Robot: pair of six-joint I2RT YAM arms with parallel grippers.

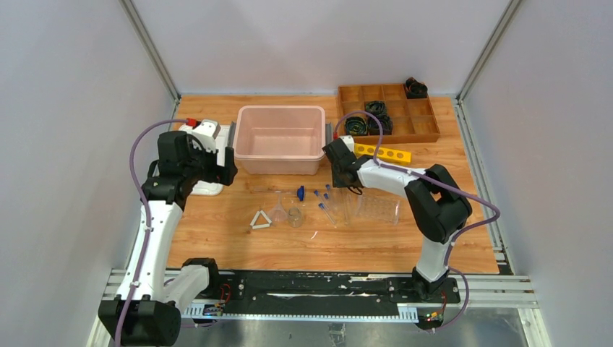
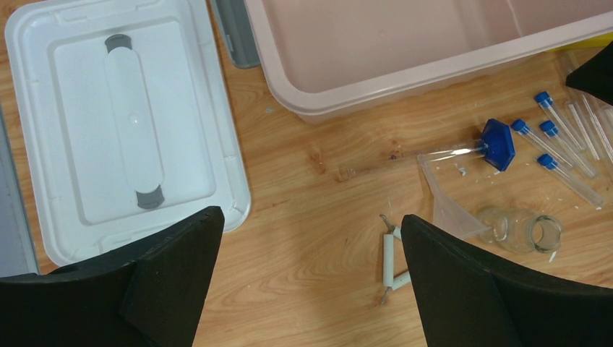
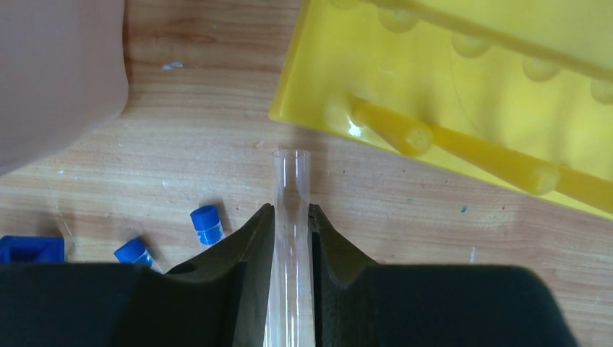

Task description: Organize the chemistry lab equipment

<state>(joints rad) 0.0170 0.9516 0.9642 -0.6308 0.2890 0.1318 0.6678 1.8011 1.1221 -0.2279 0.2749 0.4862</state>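
Right gripper (image 3: 291, 217) fills the bottom of its wrist view, black fingers clenched on a clear tube (image 3: 290, 170). Both pads press its sides. Tube's open end pokes out past the fingertips, over bare wood, just short of the yellow rack (image 3: 470, 72) edge. Two blue-capped tubes (image 3: 206, 224) lie on the table (image 3: 181, 166) left of the fingers.

Left gripper (image 2: 309, 217) is released, jaws spread wide, nothing between them. It hangs above the wood between the white lid (image 2: 123, 130) and the loose glassware.

Under and right of it:
- white triangle (image 2: 390, 260), flat on the wood
- clear funnel (image 2: 452, 210), on its side, touching or just beside the small clear jar (image 2: 524, 231); jar stands upright
- clear cylinder with blue hex base (image 2: 499, 144), lying down near the pink bin (image 2: 405, 79)
- more capped tubes in a loose row right of the cylinder

Top view: clear tube rack (image 1: 377, 208) sits right of the tubes, in front of the right arm. Wooden divider tray (image 1: 423, 137) at the far right holds black coiled bundles (image 1: 369, 119).
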